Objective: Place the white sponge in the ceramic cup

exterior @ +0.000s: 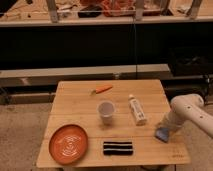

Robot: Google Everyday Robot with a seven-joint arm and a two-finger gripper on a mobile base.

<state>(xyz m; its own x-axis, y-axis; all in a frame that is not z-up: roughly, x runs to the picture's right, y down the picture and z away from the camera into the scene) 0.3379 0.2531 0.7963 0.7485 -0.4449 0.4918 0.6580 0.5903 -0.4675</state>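
The ceramic cup (106,111) stands upright near the middle of the wooden table (75,107), whitish-grey and tapering to its base. The white sponge (161,134) shows its blue face near the table's right edge, to the right of the cup and a little nearer the front. My gripper (165,128) is at the end of the white arm (189,111), which reaches in from the right. It sits right at the sponge and covers the sponge's upper part. I cannot tell whether the sponge rests on the table or is lifted off it.
A long white tube (137,110) lies between the cup and the sponge. A black white-striped pad (118,147) lies at the front centre and an orange plate (68,143) at the front left. A small orange tool (102,90) lies at the back. Dark shelving stands behind the table.
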